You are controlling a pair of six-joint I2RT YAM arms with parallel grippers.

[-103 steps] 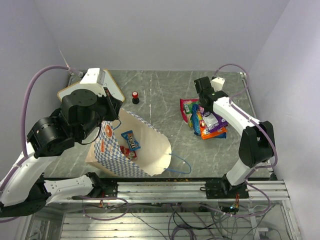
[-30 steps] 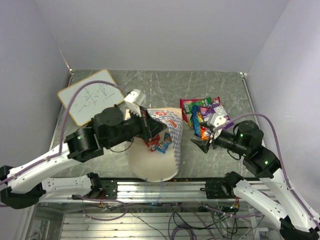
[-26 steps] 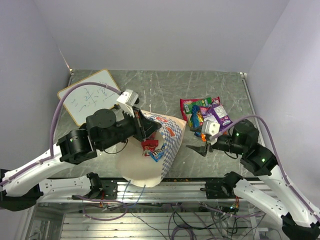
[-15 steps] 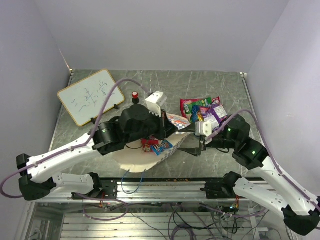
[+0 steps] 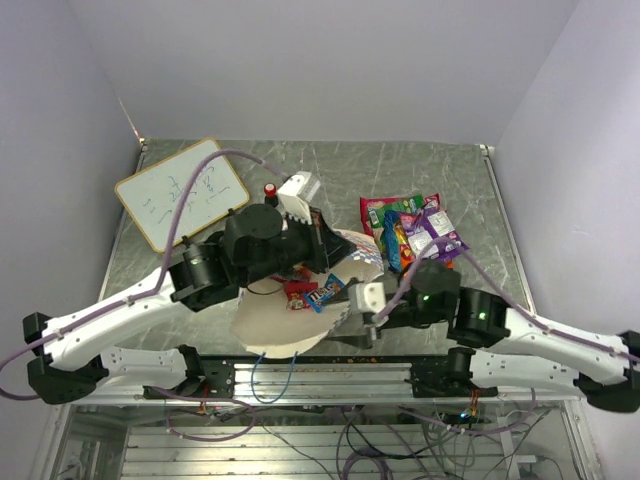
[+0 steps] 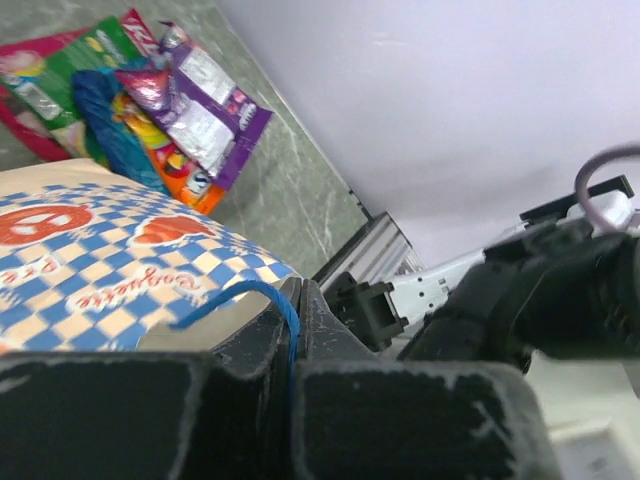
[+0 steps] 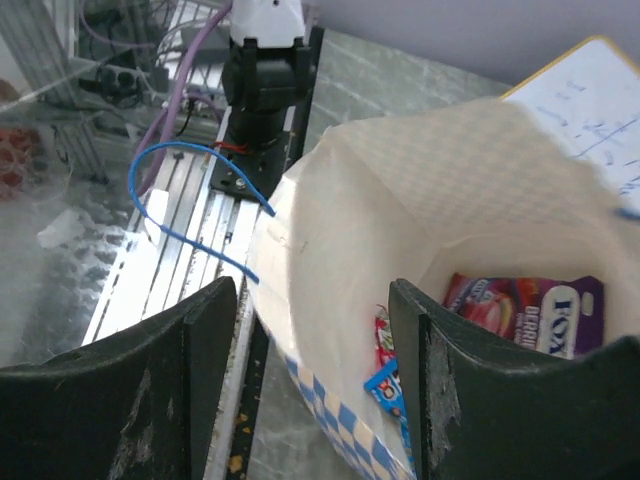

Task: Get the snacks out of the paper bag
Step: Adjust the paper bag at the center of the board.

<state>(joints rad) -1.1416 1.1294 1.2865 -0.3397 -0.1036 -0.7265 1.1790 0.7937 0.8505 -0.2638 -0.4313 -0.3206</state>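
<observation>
Several snacks [image 5: 413, 229] lie piled on the table [image 5: 300, 170], more packets [image 7: 523, 302] inside the paper bag [image 7: 420, 190]. Only the left wrist view shows the left gripper [image 6: 297, 300] clamped on the blue cord [image 6: 250, 293]; right gripper [image 7: 310, 295] gapes at the bag's mouth.

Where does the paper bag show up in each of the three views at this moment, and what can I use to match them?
Top external: the paper bag lies at centre, slightly low, its cream inside showing.
Left wrist: the bag fills the lower left, printed side up.
Right wrist: the bag takes the centre and right, open mouth toward the camera.
Shared landmark: its blue-white checked band, visible in all three.
</observation>
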